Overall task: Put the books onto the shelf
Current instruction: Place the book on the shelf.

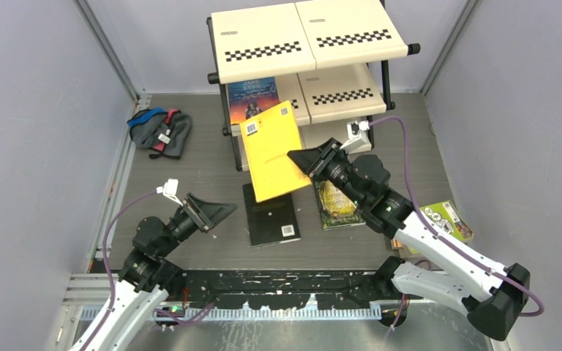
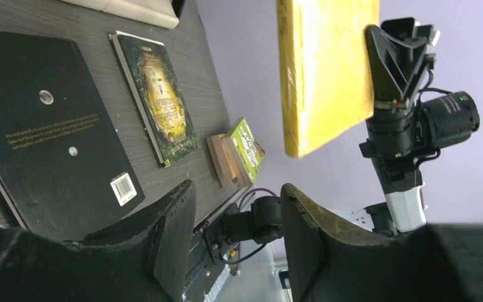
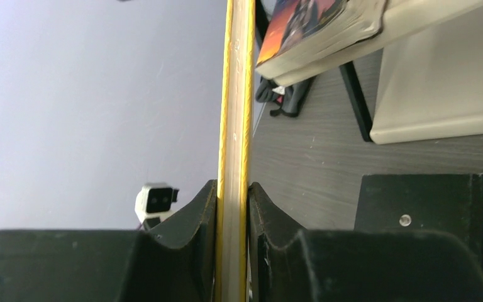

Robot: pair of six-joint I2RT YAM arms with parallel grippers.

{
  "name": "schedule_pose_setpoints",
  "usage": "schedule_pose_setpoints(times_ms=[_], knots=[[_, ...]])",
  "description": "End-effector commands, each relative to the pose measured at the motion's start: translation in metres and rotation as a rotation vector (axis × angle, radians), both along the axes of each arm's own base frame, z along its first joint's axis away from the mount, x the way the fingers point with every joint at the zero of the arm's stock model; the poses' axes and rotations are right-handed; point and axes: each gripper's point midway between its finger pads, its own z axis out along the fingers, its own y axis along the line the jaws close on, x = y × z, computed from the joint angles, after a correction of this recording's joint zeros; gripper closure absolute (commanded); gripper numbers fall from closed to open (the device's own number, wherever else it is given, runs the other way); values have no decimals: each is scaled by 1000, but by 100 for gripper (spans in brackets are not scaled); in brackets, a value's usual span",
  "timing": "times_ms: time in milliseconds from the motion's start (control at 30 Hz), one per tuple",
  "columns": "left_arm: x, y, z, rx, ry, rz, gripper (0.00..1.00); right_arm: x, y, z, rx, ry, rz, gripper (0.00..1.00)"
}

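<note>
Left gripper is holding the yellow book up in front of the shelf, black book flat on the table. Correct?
Wrong arm: the right gripper is shut on the yellow book, as the right wrist view shows; the left gripper is open, empty. Otherwise yes: it is up before the shelf, black book flat on the table.

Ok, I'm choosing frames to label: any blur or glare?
Top view: even light, sharp, no glare. Left wrist view: the left hand is dark and soft; print on the black book is clear. Right wrist view: the right hand on the yellow book is soft.
</note>
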Motion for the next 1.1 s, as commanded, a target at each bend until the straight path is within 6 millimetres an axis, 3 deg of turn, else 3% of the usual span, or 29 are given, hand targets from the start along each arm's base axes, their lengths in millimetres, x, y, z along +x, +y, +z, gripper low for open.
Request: schedule_pose_setpoints(times_ms=[0,200,733,933,1067], knots=[[-5,1,24,-8,-72,-9,48,9,-6,87,223,-150,9,99],[-3,0,21,-1,-68,-10,48,34,-2,93,263,-144,17,99],[-1,-3,22,14,-76,-22,48,112,22,82,311,-80,21,99],[-1,-3,18,80,-76,-33,48,139,31,86,308,-69,25,99],[-4,-4,17,86,-73,-46,48,156,41,78,301,-43,30,99]])
